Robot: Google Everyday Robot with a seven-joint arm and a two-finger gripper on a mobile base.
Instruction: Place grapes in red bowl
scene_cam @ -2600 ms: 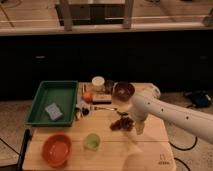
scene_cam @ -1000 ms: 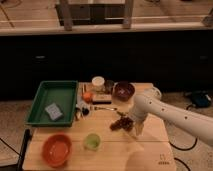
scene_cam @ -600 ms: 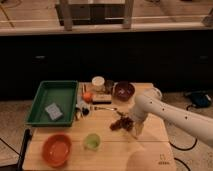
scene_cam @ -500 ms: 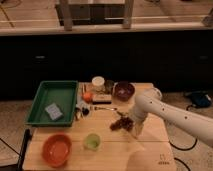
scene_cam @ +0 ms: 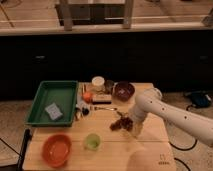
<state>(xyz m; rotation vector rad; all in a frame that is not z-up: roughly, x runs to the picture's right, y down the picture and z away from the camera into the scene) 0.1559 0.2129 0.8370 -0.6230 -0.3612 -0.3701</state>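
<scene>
Grapes (scene_cam: 119,123) remain on the table (scene_cam: 160,145), gripper (scene_cam: 131,126) lowered beside them; grip state cannot be told. Lift not started; red bowl (scene_cam: 46,150) stands well apart.

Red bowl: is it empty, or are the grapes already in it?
Empty. The red bowl shows only its bare inside; the grapes lie on the table to its right, at the gripper.

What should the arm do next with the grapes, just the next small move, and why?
Probably secure the grapes first. The end effector is down right beside the bunch on the table, and the red bowl sits well away, beyond the green cup. Whether it grips them yet cannot be told.
</scene>
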